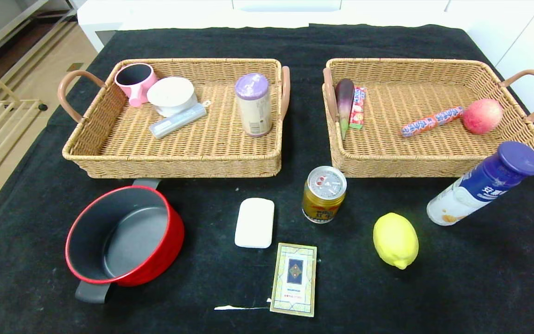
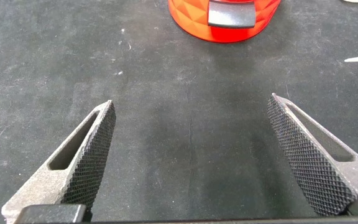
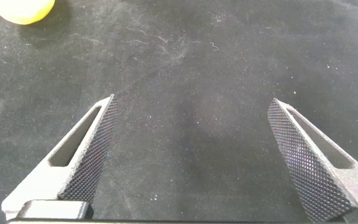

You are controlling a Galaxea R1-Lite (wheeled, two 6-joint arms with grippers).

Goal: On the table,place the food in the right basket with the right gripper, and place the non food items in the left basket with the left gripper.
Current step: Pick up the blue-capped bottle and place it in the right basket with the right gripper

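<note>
Left hand [image 2: 191, 158]: fingers [image 2: 89, 158] spread wide, nothing between them, low over bare black cloth of the desk [image 1: 211, 278]. Its wrist cam shows the red pot [image 1: 125, 234] ahead, black handle facing the hand, well apart.

Right hand [image 3: 191, 158]: fingers [image 3: 86, 158] likewise wide apart, holding nothing, over bare cloth. Its wrist cam catches the lemon [image 1: 395, 240] at frame edge, not touching. Neither hand shows in my head cam.

Non-food items, all on desk, near side:
- Red pot: front L, upright, dark inside, just below the left basket [image 1: 179, 160].
- White block [image 1: 254, 222]: lies flat, btwn pot and can.
- Card box [image 1: 294, 279]: flat, blue diamond up, nearest me, just beside the block's lower edge.

Food, all on desk:
- Gold can [image 1: 324, 194]: upright, silver top, close to front L corner of the right basket [image 1: 434, 162].
- Lemon: R of can, apart from it.
- Bottle [image 1: 485, 184]: blue cap, far R, near the right basket's front R corner; contact w/ rim: can't tell.

Left basket contents: pink cup [image 1: 135, 82], white round tub [image 1: 172, 95], grey bar [image 1: 178, 120], purple-lid canister [image 1: 253, 104].

Right basket contents: eggplant [image 1: 344, 104], red packet [image 1: 357, 107], wrapped sausage [image 1: 431, 121], apple [image 1: 482, 116].
</note>
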